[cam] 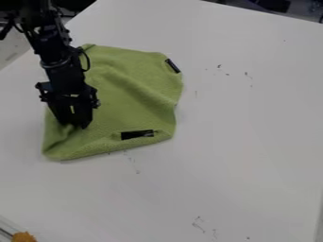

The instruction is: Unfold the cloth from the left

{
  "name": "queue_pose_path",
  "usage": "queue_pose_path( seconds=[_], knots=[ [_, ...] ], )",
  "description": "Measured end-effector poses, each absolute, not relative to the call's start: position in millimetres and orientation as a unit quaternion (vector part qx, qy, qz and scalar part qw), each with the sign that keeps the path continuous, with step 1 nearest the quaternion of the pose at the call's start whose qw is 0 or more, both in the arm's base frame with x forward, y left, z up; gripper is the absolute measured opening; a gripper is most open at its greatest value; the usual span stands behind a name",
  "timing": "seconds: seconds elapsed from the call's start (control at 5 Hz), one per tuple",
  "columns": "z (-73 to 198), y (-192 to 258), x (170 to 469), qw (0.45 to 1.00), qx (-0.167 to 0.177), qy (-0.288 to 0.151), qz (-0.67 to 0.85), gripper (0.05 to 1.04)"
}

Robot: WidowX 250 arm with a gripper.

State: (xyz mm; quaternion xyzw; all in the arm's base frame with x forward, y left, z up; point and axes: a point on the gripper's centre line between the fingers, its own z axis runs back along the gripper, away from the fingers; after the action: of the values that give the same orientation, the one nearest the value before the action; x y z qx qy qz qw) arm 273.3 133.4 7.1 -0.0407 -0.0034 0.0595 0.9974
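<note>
The black gripper (77,124) hangs from the arm at the upper left, its tips down at the left part of the green cloth (129,101). Creases in the cloth run close around the tips; whether any fabric is between them is hidden. The cloth lies rumpled on the table, with one dark tag near its lower right edge and another by its upper right corner. Its lower left corner stretches out below the gripper, and the arm covers part of its left side.
The white table (246,142) has small dark marks to the right of the cloth and near its front. At the bottom left corner is an orange-brown object (24,237) beside a pale edge. The table's back edge runs across the upper right.
</note>
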Motion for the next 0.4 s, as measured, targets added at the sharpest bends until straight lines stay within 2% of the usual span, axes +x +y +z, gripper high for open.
queue_pose_path(
  seconds=[0.2,0.4],
  knots=[
    [8.5,136.5,274.6,0.997,-0.043,-0.001,0.057,0.297],
    [12.2,139.2,276.3,0.998,-0.039,0.005,0.058,0.123]
  ],
)
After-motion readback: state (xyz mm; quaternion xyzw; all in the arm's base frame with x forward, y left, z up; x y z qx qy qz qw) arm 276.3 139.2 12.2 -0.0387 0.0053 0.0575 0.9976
